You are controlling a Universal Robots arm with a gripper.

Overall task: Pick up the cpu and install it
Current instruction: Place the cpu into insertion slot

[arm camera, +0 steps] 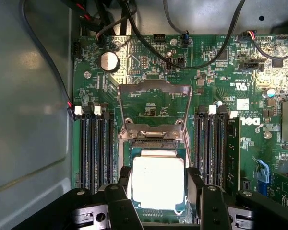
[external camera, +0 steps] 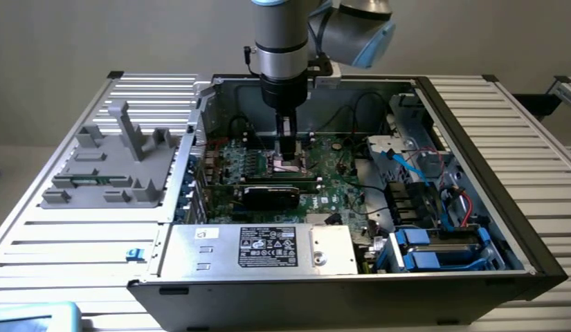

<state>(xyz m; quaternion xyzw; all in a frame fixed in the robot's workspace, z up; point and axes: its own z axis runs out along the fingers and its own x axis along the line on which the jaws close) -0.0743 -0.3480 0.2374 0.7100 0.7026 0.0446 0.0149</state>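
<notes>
The cpu (arm camera: 158, 182), a flat square chip with a shiny silver top, lies level between my gripper's (arm camera: 159, 176) two black fingers, which press on its opposite edges. It sits over the open socket (arm camera: 156, 143) on the green motherboard; I cannot tell whether it rests in it. The socket's metal load plate (arm camera: 156, 96) is flipped open beyond it. In the exterior view my gripper (external camera: 287, 160) reaches straight down into the open computer case, with the cpu (external camera: 288, 166) at its tip just above the board.
Memory slots (arm camera: 93, 148) (arm camera: 211, 148) flank the socket on both sides. A black graphics card (external camera: 271, 195) lies close in front of the gripper, the power supply (external camera: 257, 249) nearer still. Cables hang along the case's back. A grey fixture (external camera: 110, 169) stands at the exterior view's left.
</notes>
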